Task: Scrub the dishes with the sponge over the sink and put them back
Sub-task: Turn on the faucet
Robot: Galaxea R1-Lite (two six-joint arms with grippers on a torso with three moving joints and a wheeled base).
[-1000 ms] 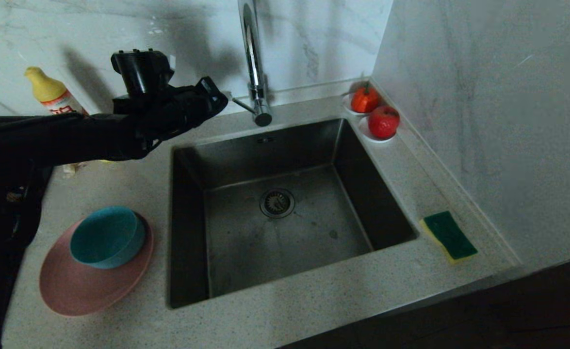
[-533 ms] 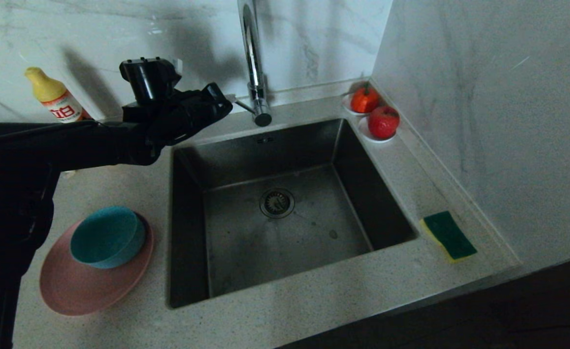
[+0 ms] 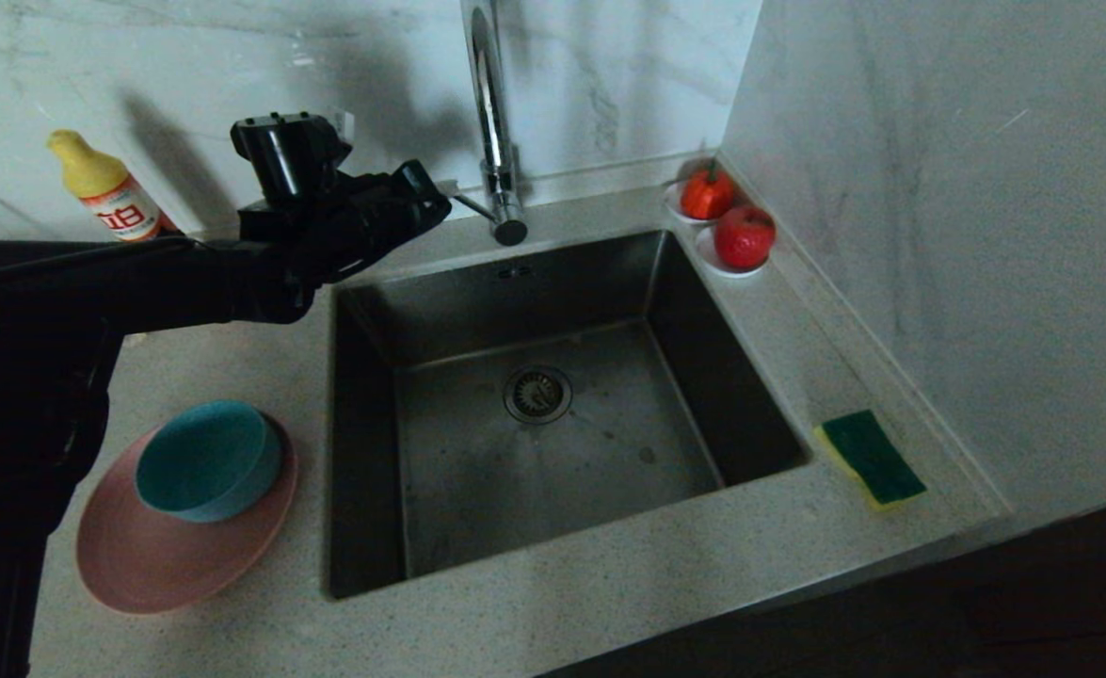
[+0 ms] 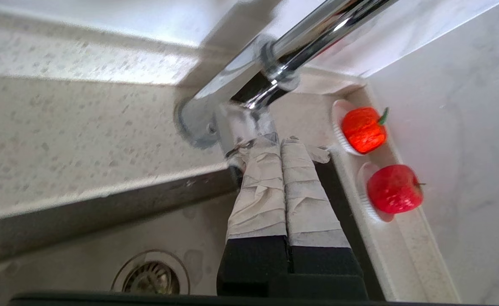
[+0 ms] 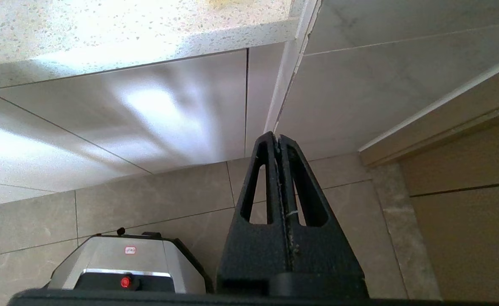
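Bowl (image 3: 208, 460) sits seemingly empty on plate (image 3: 138, 556); left tool (image 3: 446, 189), pressed together, nears faucet (image 3: 494, 141).

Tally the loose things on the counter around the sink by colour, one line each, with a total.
Red: 2, the tomato-like fruit and the apple
White: 2, the saucers under them
Teal: 1, the bowl
Pink: 1, the plate beneath the bowl
Yellow: 2, the sponge with its green face up, and the bottle
Total: 8

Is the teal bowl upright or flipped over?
Upright: the teal bowl sits open side up on the pink plate, its inside visible.
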